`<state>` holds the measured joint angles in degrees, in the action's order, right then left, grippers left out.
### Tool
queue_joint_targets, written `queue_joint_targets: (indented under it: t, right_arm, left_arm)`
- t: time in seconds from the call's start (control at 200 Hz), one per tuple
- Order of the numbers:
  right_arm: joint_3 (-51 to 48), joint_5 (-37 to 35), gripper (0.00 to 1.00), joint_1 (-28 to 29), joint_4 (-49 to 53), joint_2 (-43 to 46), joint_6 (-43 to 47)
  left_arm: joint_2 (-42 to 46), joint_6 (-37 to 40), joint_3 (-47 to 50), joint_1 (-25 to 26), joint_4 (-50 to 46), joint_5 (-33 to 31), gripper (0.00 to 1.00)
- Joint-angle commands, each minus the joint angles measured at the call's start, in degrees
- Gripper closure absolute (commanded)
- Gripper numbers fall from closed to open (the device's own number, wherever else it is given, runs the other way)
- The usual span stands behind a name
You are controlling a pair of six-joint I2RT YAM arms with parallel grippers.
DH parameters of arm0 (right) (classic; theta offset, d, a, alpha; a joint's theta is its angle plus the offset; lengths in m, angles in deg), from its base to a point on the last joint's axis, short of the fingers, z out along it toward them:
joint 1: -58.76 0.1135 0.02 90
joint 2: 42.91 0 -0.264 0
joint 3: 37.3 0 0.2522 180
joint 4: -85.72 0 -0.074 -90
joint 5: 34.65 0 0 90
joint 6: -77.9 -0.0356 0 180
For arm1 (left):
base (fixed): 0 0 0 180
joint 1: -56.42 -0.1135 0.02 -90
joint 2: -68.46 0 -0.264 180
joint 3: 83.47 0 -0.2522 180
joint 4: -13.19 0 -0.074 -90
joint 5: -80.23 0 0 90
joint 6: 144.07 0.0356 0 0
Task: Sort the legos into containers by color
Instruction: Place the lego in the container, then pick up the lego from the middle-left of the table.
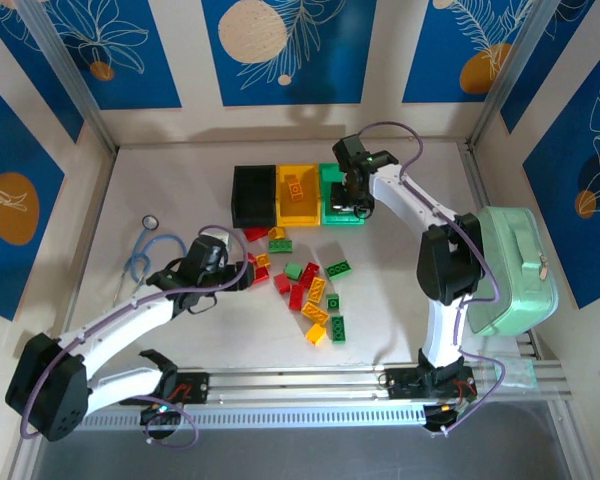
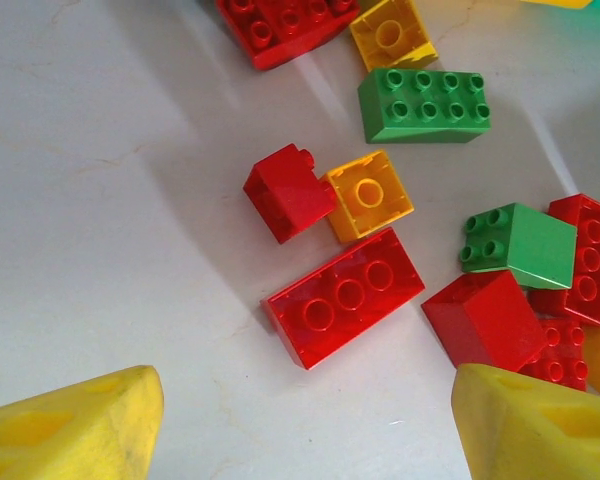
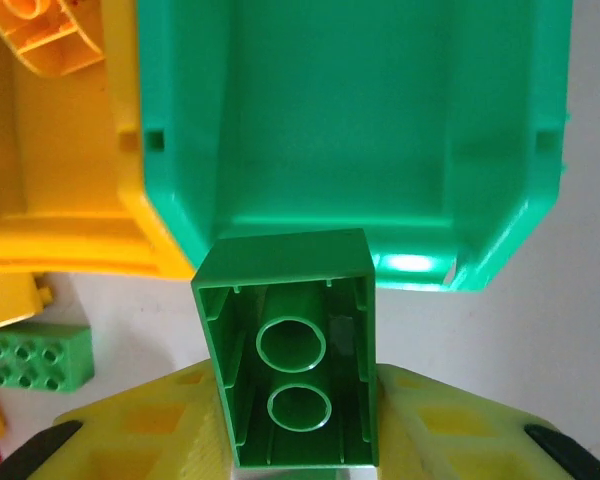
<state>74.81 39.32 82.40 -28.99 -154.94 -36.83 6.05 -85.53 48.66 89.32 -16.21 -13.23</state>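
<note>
At the green bin's (image 3: 180,215) rim, a green brick (image 3: 290,350) is pinched by the right tool (image 3: 295,425); release is best deferred until centred. Left tool (image 2: 305,420): spread, empty.

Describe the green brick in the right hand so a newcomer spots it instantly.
Find the three joined bins at the far side of the table; the green bin is rightmost. At its front lip the right hand grips a green brick, the only one held, underside showing.

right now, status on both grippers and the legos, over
Right gripper shut on green brick, at rim of green bin. Left gripper open, above long red brick. Nothing blocking the bin.
</note>
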Motion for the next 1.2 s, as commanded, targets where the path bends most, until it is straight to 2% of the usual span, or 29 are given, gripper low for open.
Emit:
queue_joint_targets:
  t: [0.0,0.195,0.215,0.245,0.305,0.38,0.765,1.196]
  right_arm:
    - [4.4,2.01,0.63,-0.63,3.03,-3.46,1.95]
    - [10.91,2.62,0.61,-2.86,4.67,-7.97,1.96]
    - [11.57,2.66,0.56,-2.97,4.85,-8.3,1.9]
    - [12.51,2.67,0.42,-3.07,5.24,-8.74,2.13]
    - [14.39,1.67,0.26,-2.92,6.44,-9.34,1.9]
    - [14.61,-0.18,0.17,-2.2,6.66,-8.47,1.75]
    - [1.11,0.21,0.2,1.51,1.84,5.39,-0.08]
    - [-17.01,1.46,0.23,3.75,-3.16,20.99,-6.54]
  left_arm:
    - [1.15,-1.09,0.65,1.09,0.21,-0.05,0.24]
    - [1.86,-1.49,0.27,2.47,-0.57,-0.74,0.25]
    - [1.94,-1.48,0.23,2.59,-0.63,-0.83,0.24]
    - [1.94,-1.54,0.1,2.81,-0.69,-0.93,0.24]
    - [1.86,-1.67,-0.37,3.16,-0.78,-1.0,0.24]
    - [1.4,-1.67,-1.49,4.18,-1.59,-1.48,0.25]
    - [-4.24,-0.75,-7.1,9.5,-0.99,-1.37,0.25]
    - [-17.73,0.18,-18.64,20.17,-1.85,-1.94,0.25]
